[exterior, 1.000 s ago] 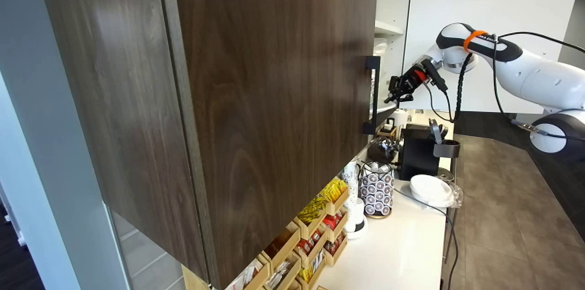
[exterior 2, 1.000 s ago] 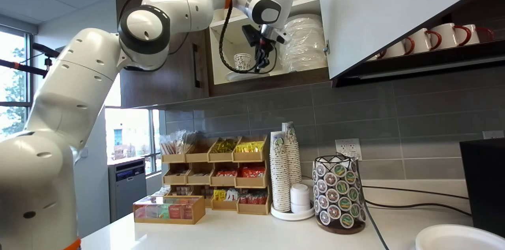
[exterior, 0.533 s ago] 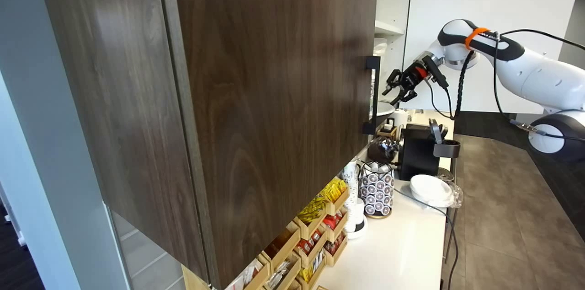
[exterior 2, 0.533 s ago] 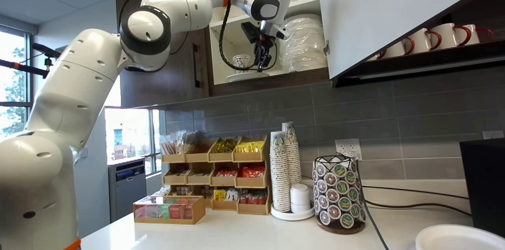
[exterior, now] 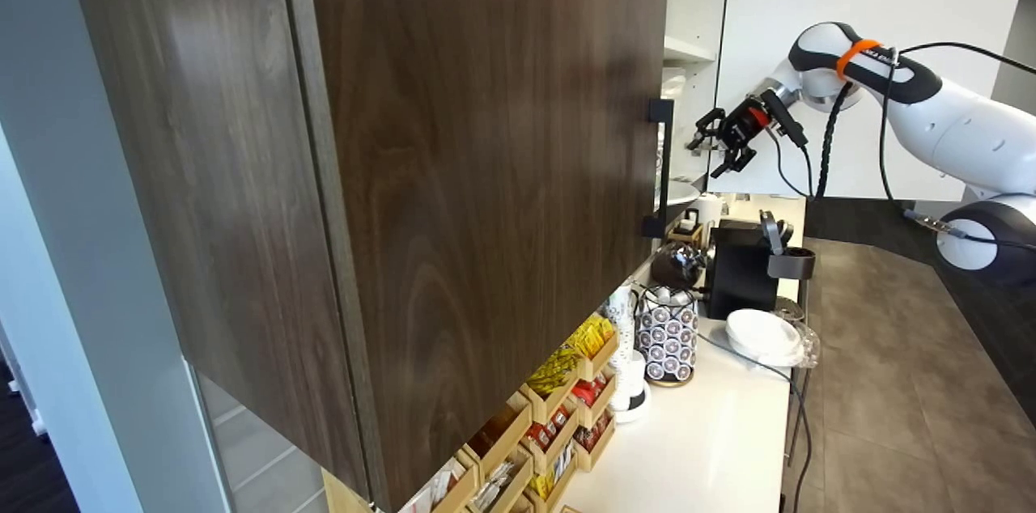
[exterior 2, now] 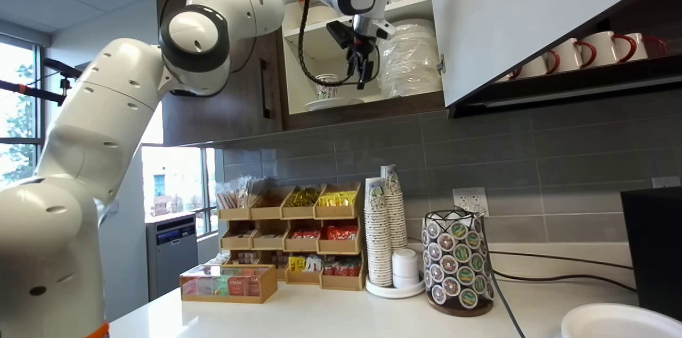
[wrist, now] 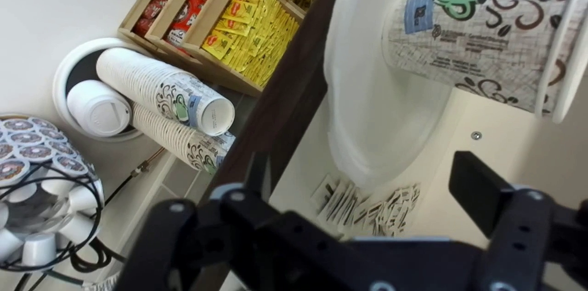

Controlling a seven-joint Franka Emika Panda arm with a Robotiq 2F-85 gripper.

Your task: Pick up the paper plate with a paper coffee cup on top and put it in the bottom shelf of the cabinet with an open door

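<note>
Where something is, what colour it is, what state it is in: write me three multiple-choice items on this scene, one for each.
1. Where is the paper plate that bears a paper coffee cup?
A. On the counter
B. On the bottom shelf of the cabinet
C. On the floor

2. What colour are the mug handles?
A. Red
B. Blue
C. Green

3. What state is the gripper in?
A. Shut on the cup
B. Shut on the plate
C. Open

1: B, an exterior view shows plate and cup inside, at the lowest level.
2: A, the handles show red in an exterior view.
3: C, its fingers stand apart in the wrist view.
</note>
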